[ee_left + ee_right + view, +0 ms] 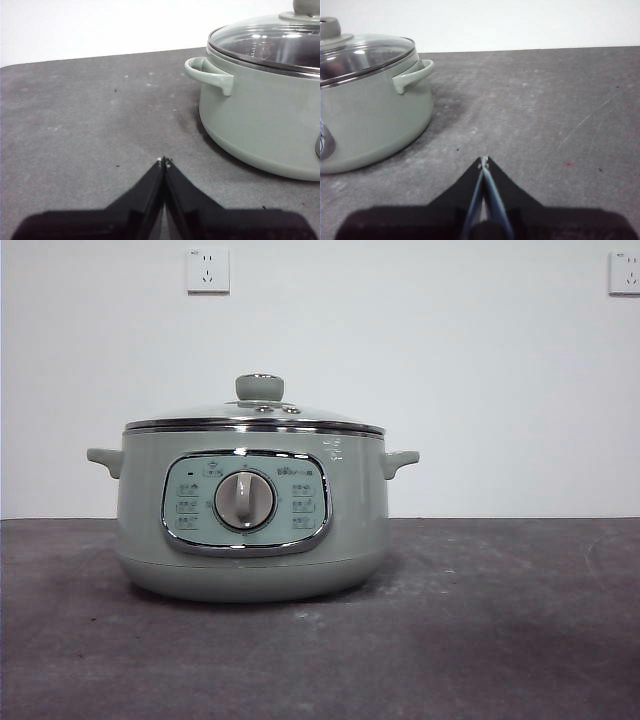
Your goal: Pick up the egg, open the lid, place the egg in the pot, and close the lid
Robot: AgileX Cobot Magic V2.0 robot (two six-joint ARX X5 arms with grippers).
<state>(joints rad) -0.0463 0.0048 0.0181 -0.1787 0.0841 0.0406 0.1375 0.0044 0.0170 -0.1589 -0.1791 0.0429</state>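
The sage-green pot (250,540) stands in the middle of the dark table, its grey dial (244,501) facing the front camera. The glass lid (255,418) sits closed on it, green knob (260,387) on top. The egg is out of view; through the glass I cannot make it out. My left gripper (164,161) hovers over the table beside the pot's handle (207,75), shut and empty. On the pot's other side my right gripper (484,160) is likewise shut and empty, clear of the pot (370,115) and its lid (365,52). Neither arm shows in the front view.
A white wall with two power sockets (208,270) stands behind the table. Bare dark tabletop (500,640) stretches around the pot on both sides and in front.
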